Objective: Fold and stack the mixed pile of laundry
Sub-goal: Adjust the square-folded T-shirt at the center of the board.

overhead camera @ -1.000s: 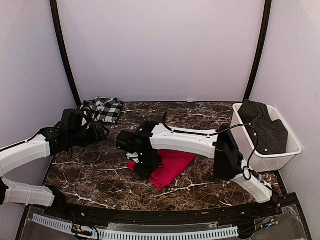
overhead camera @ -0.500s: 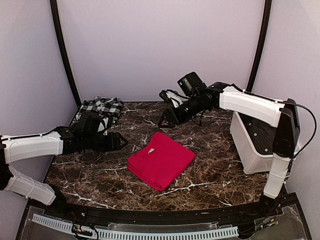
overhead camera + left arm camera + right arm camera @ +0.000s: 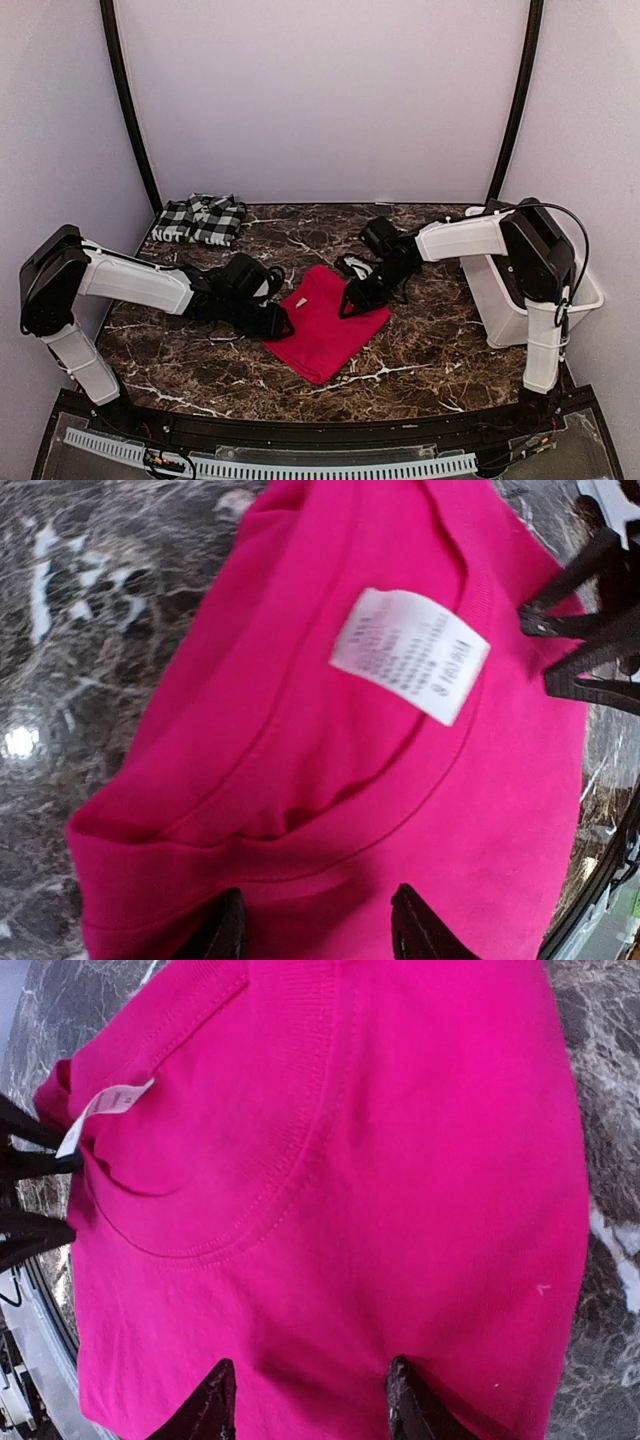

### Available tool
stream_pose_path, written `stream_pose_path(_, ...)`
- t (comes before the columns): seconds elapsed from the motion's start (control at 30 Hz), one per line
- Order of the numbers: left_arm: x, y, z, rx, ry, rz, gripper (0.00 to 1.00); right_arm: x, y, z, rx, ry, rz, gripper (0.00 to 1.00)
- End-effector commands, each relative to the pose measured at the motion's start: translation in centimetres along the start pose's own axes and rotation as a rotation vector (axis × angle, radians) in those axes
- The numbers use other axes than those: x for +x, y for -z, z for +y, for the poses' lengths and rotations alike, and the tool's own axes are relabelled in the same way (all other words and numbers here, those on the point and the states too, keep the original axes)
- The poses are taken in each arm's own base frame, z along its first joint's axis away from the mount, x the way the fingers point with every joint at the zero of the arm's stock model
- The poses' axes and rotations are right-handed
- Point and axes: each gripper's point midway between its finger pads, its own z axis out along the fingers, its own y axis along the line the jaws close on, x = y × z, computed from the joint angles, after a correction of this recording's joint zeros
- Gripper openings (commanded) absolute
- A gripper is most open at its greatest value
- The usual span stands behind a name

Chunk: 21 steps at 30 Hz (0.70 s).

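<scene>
Red garment [image 3: 327,338] flat, left pincer [image 3: 284,325] and right pincer [image 3: 349,302] at opposite edges, both agape

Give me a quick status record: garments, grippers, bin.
red garment: folded, middle of the table, neck label showing
checked garment: far left corner, apart from the red garment
left gripper: open, at the red garment's left edge
right gripper: open, at the red garment's right edge
bin: right side, dark cloth partly visible inside
stack: not yet made
</scene>
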Motion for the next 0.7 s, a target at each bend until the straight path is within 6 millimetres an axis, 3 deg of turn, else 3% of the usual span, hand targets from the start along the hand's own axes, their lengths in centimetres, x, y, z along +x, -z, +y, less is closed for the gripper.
stream_pose_path(0.0,-0.6,0.2,4.0,-0.084,0.111,-0.017,0.48,2.9,-0.2,1.0,-0.046,-0.044,0.008,0.47)
stream_pose_path(0.1,-2.2,-0.1,6.3,-0.112,0.136,-0.036,0.47,5.5,-1.1,2.4,-0.077,-0.062,0.037,0.47)
stream_pose_path(0.17,-3.6,-0.6,7.1,-0.109,0.141,-0.055,0.48,6.2,-1.2,4.3,-0.102,-0.042,0.037,0.47)
stream_pose_path(0.27,-5.9,-0.1,6.7,-0.085,0.111,-0.101,0.51,5.7,-0.2,7.9,-0.154,0.024,0.009,0.48)
stream_pose_path(0.37,-7.7,2.0,5.2,-0.048,0.091,-0.15,0.54,4.2,1.9,9.7,-0.167,0.058,-0.045,0.5)
stream_pose_path(0.5,-6.8,5.2,4.5,-0.025,0.11,-0.173,0.58,2.4,4.5,10.3,-0.137,0.097,-0.118,0.51)
stream_pose_path(0.63,-4.0,7.4,4.9,-0.038,0.137,-0.158,0.6,1.3,5.0,8.4,-0.1,0.088,-0.15,0.51)
stream_pose_path(0.67,-2.6,7.1,5.0,-0.039,0.143,-0.136,0.61,0.9,5.0,7.9,-0.094,0.084,-0.155,0.5)
